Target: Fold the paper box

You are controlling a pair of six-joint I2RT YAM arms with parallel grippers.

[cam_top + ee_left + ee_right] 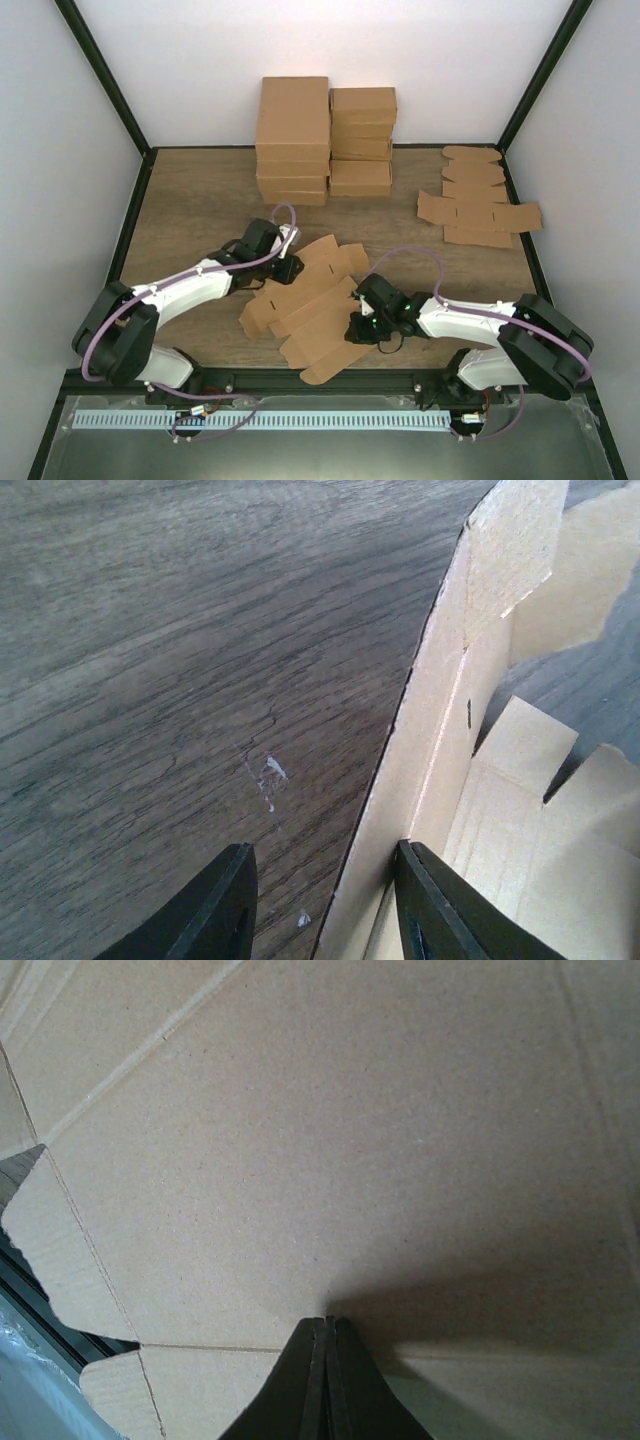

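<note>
The paper box [312, 298] is a flat brown cardboard blank lying in the middle of the table, with one side flap raised on its left. My left gripper [288, 264] sits at that raised flap. In the left wrist view the flap's wall [440, 730] stands between the fingers of my left gripper [325, 905]. The right finger [432, 910] touches the wall and the left finger [215, 915] stands clear over bare wood, so the gripper is open. My right gripper [358, 330] is shut, its tip [327, 1326] pressed down on a flat panel of the box [350, 1140].
Two stacks of ready-made brown cartons [325, 140] stand at the back centre. One flat brown blank lies at the back right. White walls with black frame posts close in the table, and a metal rail [300, 380] runs along its near edge.
</note>
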